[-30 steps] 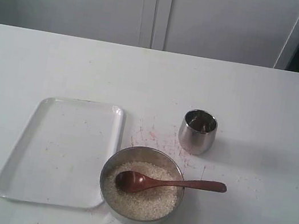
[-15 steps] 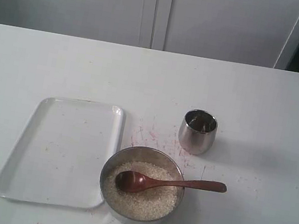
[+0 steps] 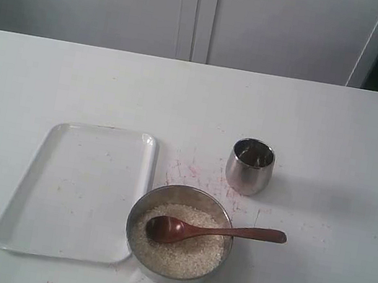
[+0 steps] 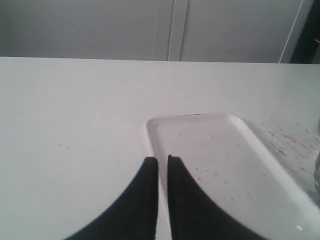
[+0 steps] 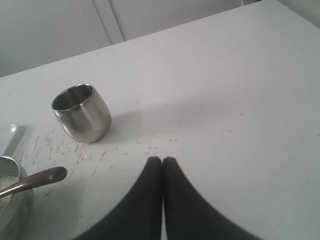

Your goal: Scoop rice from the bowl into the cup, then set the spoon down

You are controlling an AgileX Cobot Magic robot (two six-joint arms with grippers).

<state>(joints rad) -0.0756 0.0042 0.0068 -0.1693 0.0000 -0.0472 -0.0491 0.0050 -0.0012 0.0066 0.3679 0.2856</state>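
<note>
Okay so, on the white tabletop [image 3: 336, 138], a flat white rectangular plastic tray [image 3: 74, 191] is seen at the lower left of the exterior view, dotted with a few tiny specks. Just beside its right edge, bottom centre, the wide shallow brushed-steel bowl [image 3: 187, 195] is parked, filled with small white uncooked rice grains [image 3: 179, 257]. The dark reddish-brown glossy wooden spoon [image 3: 232, 231] is laid across it. Its oval end is rested on the rice, and the slim handle is propped on the right rim and pokes out over the table.

Up and right of the bowl, near but not touching, the small shiny rounded steel cup [image 3: 249, 168] is stood upright. What's inside can't be made out. Red scribbly marks [image 3: 190, 175] are scattered on the table between the two.

In the left wrist view, the left gripper [image 4: 162, 161] is shown with its black fingers drawn almost together, only a thin slit left and nothing pinched, lined up over the tray's rim. In the right wrist view, the right gripper [image 5: 162, 160] is pressed fully together, empty, and kept well apart from cup and spoon handle.
</note>
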